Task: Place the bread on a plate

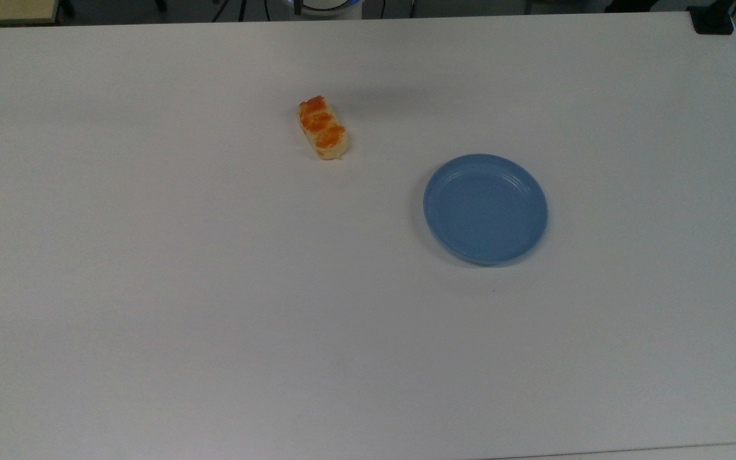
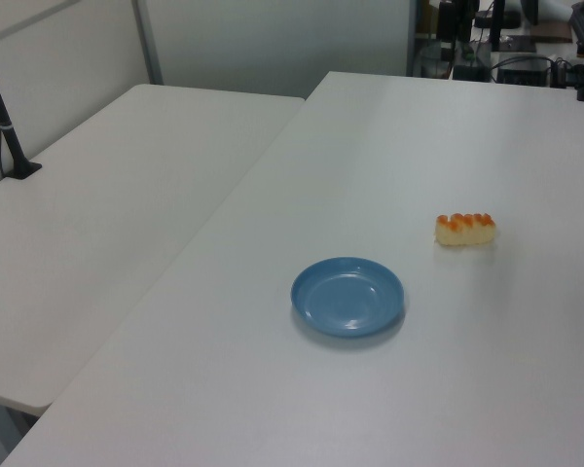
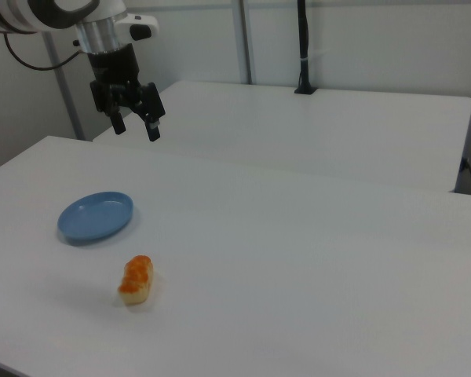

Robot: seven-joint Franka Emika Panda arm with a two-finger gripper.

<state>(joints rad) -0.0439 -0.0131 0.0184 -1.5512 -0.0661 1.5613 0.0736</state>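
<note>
On a broad white desk [image 1: 214, 306] with a smooth, matte top lie two things, well apart from each other. The bread [image 1: 323, 127] is a small oblong piece, pale yellow at the sides with glossy orange-brown bumps along its top; it rests flat on the desk nearer the far edge in the top view, up and to the top view's left of the plate [image 1: 485, 209]. The plate is round, blue plastic, shallow, with fine ridges ringing its rim, and nothing lies in it.

In the left view the bread [image 2: 465, 229] sits toward the desk's right edge, with the plate [image 2: 347, 296] nearer the camera and to the left view's left. A second white desk [image 2: 107, 224] butts against the first along its long edge, with a black post [image 2: 5, 126] standing on it beside a pale partition wall. Dark equipment and cables crowd the room behind the far edge.

In the right view the gripper [image 3: 136, 126] hangs in the air above the far edge of the desk, beyond the plate [image 3: 96, 215] and well clear of the bread [image 3: 136, 279]. Its two black fingers are spread apart and hold nothing. The arm above it is white with a dark wrist.
</note>
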